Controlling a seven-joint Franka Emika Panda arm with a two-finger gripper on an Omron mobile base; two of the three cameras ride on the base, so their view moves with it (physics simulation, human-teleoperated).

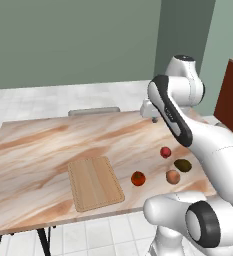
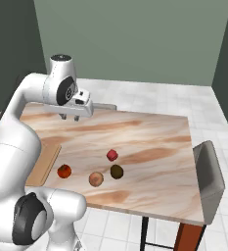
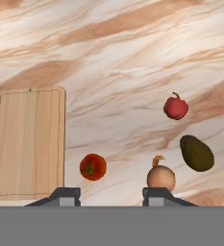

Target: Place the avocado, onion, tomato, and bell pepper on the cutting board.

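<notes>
The light wooden cutting board (image 1: 95,183) (image 2: 43,163) (image 3: 28,140) lies bare near the table's front edge. To its right sit the orange-red tomato (image 1: 138,178) (image 2: 64,171) (image 3: 93,166), the tan onion (image 1: 173,176) (image 2: 96,179) (image 3: 161,177), the dark avocado (image 1: 183,165) (image 2: 116,171) (image 3: 196,153) and the small red bell pepper (image 1: 165,152) (image 2: 112,155) (image 3: 176,107). My gripper (image 2: 69,117) (image 3: 111,194) hangs open high above the table, with nothing between its fingers, looking down on all of them.
The marble-patterned table (image 1: 48,145) (image 2: 154,147) has open room left of and behind the board. A grey chair (image 2: 208,176) stands at the table's right end, and another chair back (image 1: 94,111) shows at the far side.
</notes>
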